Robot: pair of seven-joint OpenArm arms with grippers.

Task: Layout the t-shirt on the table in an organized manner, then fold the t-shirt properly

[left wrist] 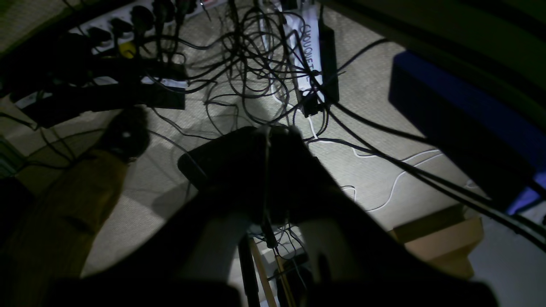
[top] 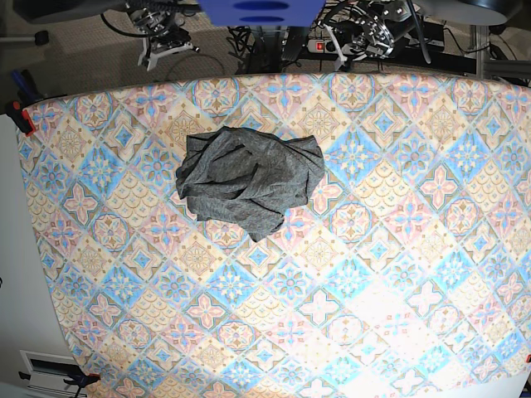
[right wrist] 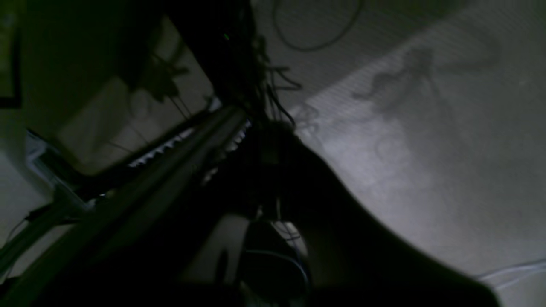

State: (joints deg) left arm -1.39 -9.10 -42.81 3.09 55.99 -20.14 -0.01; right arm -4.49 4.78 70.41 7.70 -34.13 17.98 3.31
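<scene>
The dark grey t-shirt [top: 249, 178] lies crumpled in a heap on the patterned table [top: 398, 249], left of centre and toward the far edge. Both arms hang beyond the far edge, away from the cloth: the left arm [top: 369, 33] at the top right of the base view, the right arm [top: 158, 37] at the top left. In the left wrist view my left gripper [left wrist: 268, 131] points down at the carpet, jaws pressed together and empty. My right gripper [right wrist: 272, 130] is a dark shape over the floor, shut, with nothing in it.
A tangle of cables [left wrist: 256, 64] and a power strip [left wrist: 128, 25] lie on the carpet below the left arm, beside a blue box [left wrist: 469, 115] and a cardboard box [left wrist: 443, 238]. A red clamp [top: 21, 116] grips the table's left edge. A blue mount [top: 257, 10] sits between the arms.
</scene>
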